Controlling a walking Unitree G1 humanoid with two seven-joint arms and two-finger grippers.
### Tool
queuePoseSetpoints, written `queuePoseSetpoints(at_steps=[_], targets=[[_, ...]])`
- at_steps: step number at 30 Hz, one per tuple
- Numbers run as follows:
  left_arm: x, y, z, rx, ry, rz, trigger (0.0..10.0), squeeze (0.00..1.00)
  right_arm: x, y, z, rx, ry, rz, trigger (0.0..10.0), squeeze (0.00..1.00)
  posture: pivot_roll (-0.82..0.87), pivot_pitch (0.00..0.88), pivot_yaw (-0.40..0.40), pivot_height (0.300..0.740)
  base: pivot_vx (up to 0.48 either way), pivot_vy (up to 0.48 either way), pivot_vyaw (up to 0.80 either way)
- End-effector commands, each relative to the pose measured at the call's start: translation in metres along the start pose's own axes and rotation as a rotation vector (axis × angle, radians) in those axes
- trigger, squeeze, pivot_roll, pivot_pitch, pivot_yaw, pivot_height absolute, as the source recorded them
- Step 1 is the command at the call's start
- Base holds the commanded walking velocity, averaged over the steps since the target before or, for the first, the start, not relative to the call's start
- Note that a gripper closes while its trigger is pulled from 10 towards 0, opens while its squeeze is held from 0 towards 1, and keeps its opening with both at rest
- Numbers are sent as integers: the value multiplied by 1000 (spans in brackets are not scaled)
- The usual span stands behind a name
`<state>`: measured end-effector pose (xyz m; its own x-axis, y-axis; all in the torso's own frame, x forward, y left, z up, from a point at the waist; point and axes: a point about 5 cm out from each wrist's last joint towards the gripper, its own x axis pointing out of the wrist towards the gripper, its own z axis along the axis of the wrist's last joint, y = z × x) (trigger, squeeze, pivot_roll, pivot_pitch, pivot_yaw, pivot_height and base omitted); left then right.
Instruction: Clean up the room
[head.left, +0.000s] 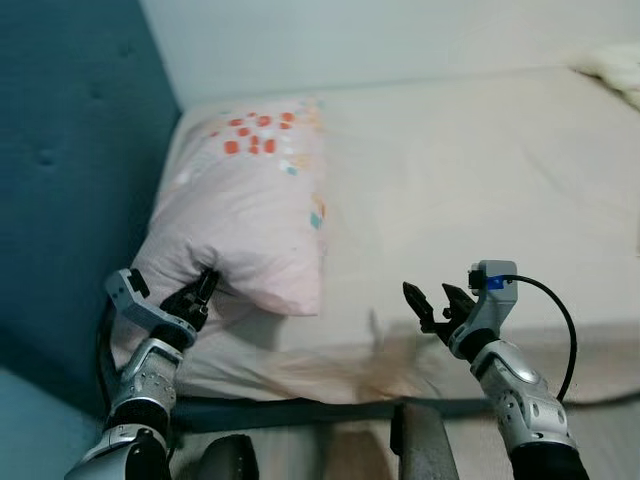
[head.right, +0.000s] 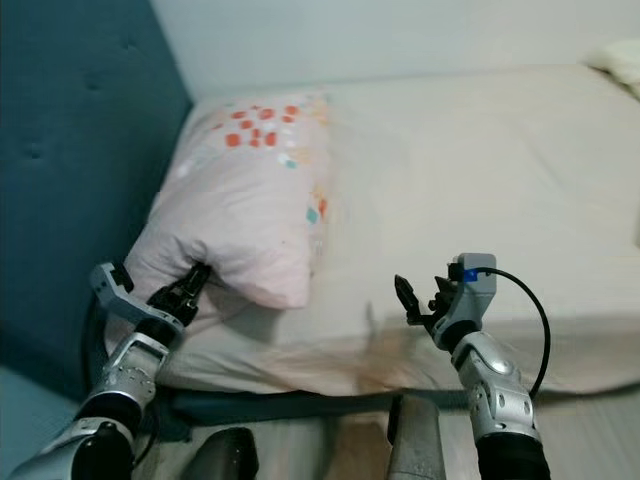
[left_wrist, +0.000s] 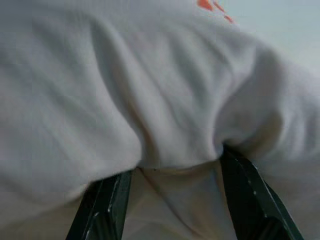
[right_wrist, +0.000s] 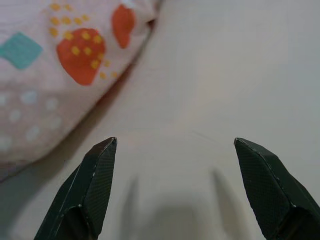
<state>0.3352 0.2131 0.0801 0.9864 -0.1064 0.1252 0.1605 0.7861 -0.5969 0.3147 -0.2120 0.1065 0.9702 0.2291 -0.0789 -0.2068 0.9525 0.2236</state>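
The left gripper (head.left: 205, 284) pinches a fold at the near edge of the pink pillow (head.left: 250, 205), lying by the headboard (head.left: 70, 150). The right gripper (head.left: 432, 297) hovers open over the bed (head.left: 480, 170); next, probably tugging the pillow straight, needing a firm grip

There is one pink pillow (head.left: 250, 210) with red dots. There is one big bed (head.left: 470, 180). There is one blue headboard (head.left: 70, 150). The robot has two tools: left tool (head.left: 206, 285), right tool (head.left: 432, 298).
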Motion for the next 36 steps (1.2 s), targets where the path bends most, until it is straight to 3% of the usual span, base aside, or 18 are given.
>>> queuePoseSetpoints(at_steps=[1, 5, 7, 13, 14, 16, 17, 19, 20, 22, 25, 28, 30, 31, 36], targets=[[1, 6, 23, 108, -64, 15, 10000, 0, -2, 3, -2, 13, 3, 13, 10000, 0, -82, 164, 51, 520, 0, 0, 738], [8, 0, 39, 183, -111, 0, 10000, 0, -3, 2, -3, 20, -3, 10, 10000, 0, -77, 165, 51, 520, 0, 0, 741], [18, -11, 67, 288, -197, -52, 10000, 0, -4, 2, -2, 27, -9, 9, 10000, 0, -74, 168, 51, 520, 0, 0, 725], [18, -21, 86, 405, -240, -105, 10000, 0, -3, 3, -4, 27, 4, 16, 10000, 0, -71, 171, 51, 520, 0, 0, 437], [14, -21, 78, 413, -193, -143, 10000, 0, -3, 3, -6, 24, 26, 14, 10000, 0, -66, 175, 53, 520, 0, 0, 0], [14, -21, 78, 413, -193, -143, 10000, 0, -3, 3, -6, 24, 26, 14, 10000, 0, -66, 175, 53, 520, 0, 0, 0], [7, -20, 65, 410, -123, -198, 10000, 0, -2, 3, -8, 23, 39, 8, 10000, 0, -65, 178, 53, 520, 0, 0, 0], [-16, -12, 29, 294, 22, -268, 10000, 0, -3, 3, -11, 29, 50, -4, 10000, 0, -62, 183, 55, 520, 0, 0, 0], [-16, -12, 29, 294, 22, -268, 10000, 0, -3, 3, -11, 29, 50, -4, 10000, 0, -62, 183, 55, 520, 0, 0, 0], [-23, -12, 17, 203, 35, -277, 10000, 0, -3, 3, -12, 34, 46, -8, 10000, 0, -62, 184, 56, 520, 0, 0, 0], [-21, -16, 13, 180, 21, -261, 10000, 0, -4, 2, -11, 38, 39, -13, 10000, 0, -66, 188, 56, 520, 0, 0, 0], [-13, -23, 4, 247, 37, -229, 10000, 0, -3, 3, -10, 36, 34, -17, 10000, 0, -70, 188, 58, 520, 0, 0, 0], [-13, -23, 4, 247, 37, -229, 10000, 0, -3, 3, -10, 36, 34, -17, 10000, 0, -70, 188, 58, 520, 0, 0, 0], [0, -30, 3, 268, 22, -189, 10000, 0, -3, 4, -9, 35, 26, -17, 10000, 0, -72, 190, 58, 520, 0, 0, 0], [14, -43, 7, 260, -4, -188, 10000, 0, -4, 5, -8, 35, 18, -17, 10000, 0, -79, 195, 58, 520, 0, 0, 0]])
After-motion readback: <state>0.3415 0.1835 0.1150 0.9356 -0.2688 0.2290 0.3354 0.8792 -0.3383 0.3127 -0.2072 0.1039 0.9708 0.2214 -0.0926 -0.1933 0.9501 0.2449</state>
